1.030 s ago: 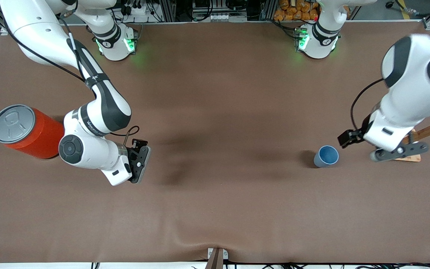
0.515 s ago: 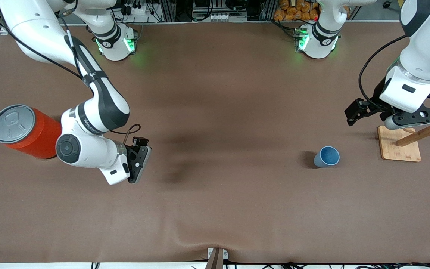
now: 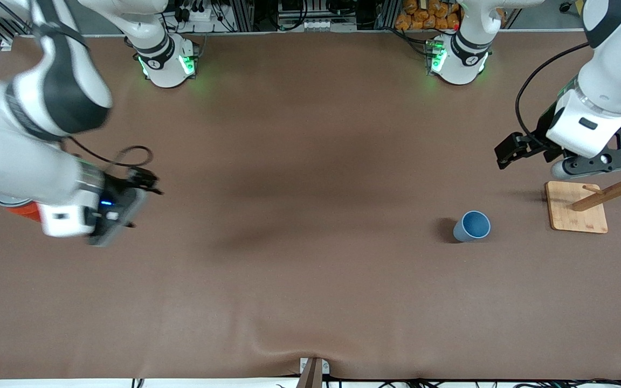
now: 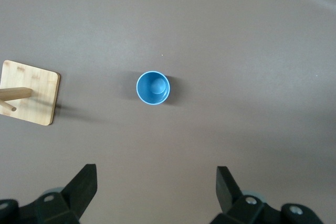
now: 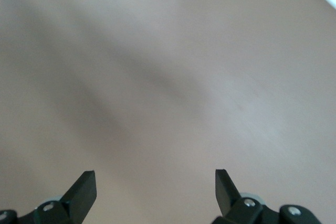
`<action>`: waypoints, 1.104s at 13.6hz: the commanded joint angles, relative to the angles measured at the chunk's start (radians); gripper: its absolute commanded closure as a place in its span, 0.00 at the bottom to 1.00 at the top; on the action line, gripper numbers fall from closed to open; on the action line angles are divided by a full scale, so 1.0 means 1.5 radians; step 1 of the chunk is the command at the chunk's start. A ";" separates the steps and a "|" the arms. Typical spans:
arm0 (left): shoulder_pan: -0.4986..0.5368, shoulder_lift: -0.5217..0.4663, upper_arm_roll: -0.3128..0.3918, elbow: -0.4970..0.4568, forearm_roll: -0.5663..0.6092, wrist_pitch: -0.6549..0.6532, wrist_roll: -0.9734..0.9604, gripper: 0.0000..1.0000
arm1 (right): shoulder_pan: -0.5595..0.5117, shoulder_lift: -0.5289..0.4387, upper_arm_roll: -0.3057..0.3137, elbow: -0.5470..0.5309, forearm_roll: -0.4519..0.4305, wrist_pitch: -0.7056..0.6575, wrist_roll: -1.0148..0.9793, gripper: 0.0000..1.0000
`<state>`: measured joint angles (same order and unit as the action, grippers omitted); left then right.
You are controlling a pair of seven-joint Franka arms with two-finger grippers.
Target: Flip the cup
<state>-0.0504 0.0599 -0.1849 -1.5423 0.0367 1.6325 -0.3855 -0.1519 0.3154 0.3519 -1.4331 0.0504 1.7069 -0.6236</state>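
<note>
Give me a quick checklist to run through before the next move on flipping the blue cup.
1. Cup upright, mouth up, free on the table: ok.
2. Left gripper open and empty, up over the table near the wooden stand: ok.
3. Cup in the left wrist view, between the line of the fingers: ok.
4. Right gripper open and empty, over the right arm's end by the orange can: ok.
5. Stand apart from the cup: ok.
6. Cup empty inside: ok.

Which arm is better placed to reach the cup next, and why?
Left. Its open tool hangs above the table near the upright cup; the right tool, also open, is up at the right arm's end.
</note>
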 commanded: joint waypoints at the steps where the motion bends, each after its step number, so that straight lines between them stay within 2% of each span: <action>1: 0.001 -0.025 -0.003 -0.008 -0.010 -0.025 0.010 0.00 | 0.021 -0.071 -0.065 -0.024 0.002 -0.036 0.016 0.00; 3: 0.006 -0.030 -0.003 -0.006 -0.009 -0.026 0.015 0.00 | 0.107 -0.105 -0.197 -0.024 0.005 -0.070 0.031 0.00; 4: 0.006 -0.040 -0.001 -0.006 -0.010 -0.026 0.029 0.00 | 0.120 -0.120 -0.220 -0.024 0.007 -0.095 0.069 0.00; 7: 0.025 -0.048 0.007 -0.008 -0.010 -0.053 0.089 0.00 | 0.121 -0.159 -0.236 -0.020 0.008 -0.202 0.254 0.00; 10: 0.048 -0.071 0.007 -0.025 -0.010 -0.072 0.098 0.00 | 0.137 -0.170 -0.285 -0.016 0.002 -0.231 0.276 0.00; 12: 0.061 -0.092 0.007 -0.043 -0.010 -0.073 0.102 0.00 | 0.138 -0.183 -0.293 -0.016 -0.011 -0.243 0.277 0.00; 15: 0.085 -0.088 0.007 -0.037 -0.018 -0.058 0.115 0.00 | 0.132 -0.200 -0.292 -0.017 -0.021 -0.278 0.329 0.00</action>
<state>0.0448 -0.0505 -0.1698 -1.5782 0.0352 1.5286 -0.2490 0.0298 0.0611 -0.0779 -1.4349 0.0350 1.3177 -0.1986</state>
